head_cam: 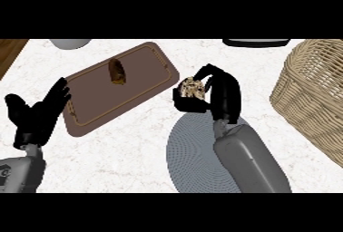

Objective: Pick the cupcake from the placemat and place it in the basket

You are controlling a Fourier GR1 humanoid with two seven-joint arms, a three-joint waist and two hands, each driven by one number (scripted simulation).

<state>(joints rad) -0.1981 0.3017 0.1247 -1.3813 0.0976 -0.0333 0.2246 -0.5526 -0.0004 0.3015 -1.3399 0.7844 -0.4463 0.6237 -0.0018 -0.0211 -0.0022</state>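
Note:
The cupcake [193,88], pale and brown, sits inside my right hand [221,93], whose fingers and thumb curl round it. That hand hovers over the counter just beyond the far edge of the round grey placemat [191,156]. The woven basket [315,95] stands at the right, a short way from the hand. My left hand [36,115] rests open at the left edge, fingers up, beside the brown tray.
A brown rectangular tray [134,95] lies tilted left of centre with a dark bread-like item [117,71] on it. A grey bowl [70,43] shows at the top left, a dark rimmed object [256,42] at the top right.

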